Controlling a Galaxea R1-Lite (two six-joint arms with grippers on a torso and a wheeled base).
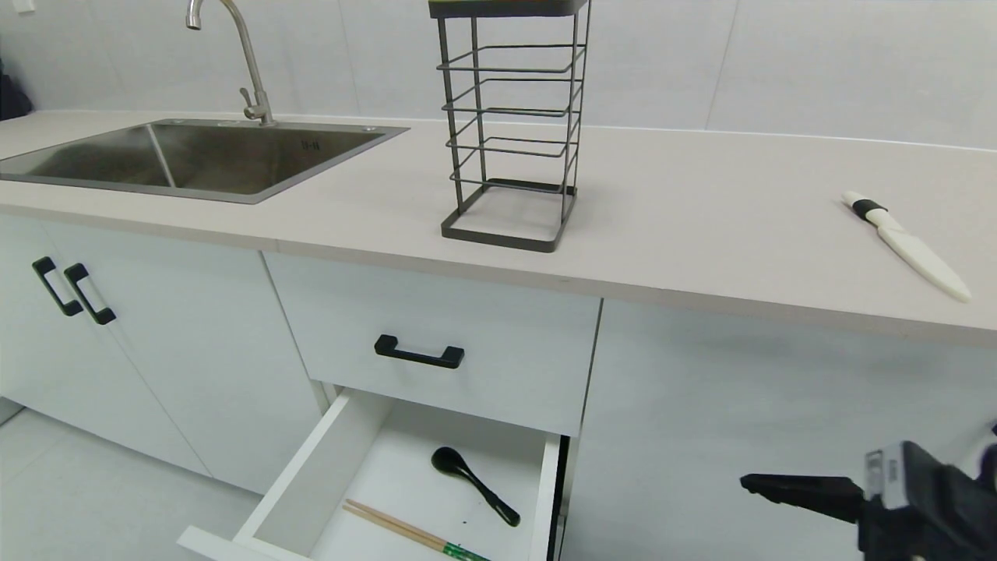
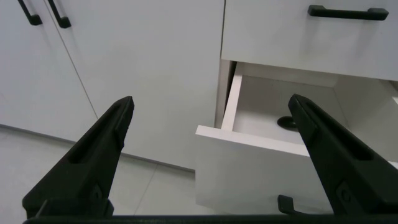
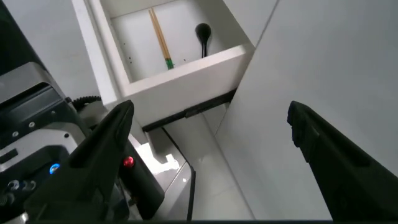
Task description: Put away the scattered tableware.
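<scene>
Black-banded white knife [image 1: 907,245] lies on the pale worktop [image 1: 701,202]. Both left fingers [image 2: 93,155] and right fingers [image 3: 93,155] gape wide, empty.

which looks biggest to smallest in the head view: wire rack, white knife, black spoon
1. wire rack
2. white knife
3. black spoon, in the open drawer; it lies at a different distance from the camera, so its true size against the knife is unsure.

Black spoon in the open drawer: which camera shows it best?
Head view: the black spoon lies whole on the drawer floor beside the chopsticks. The right wrist view shows it smaller, the handle's end hidden. The left wrist view catches just its bowl past the drawer wall.
</scene>
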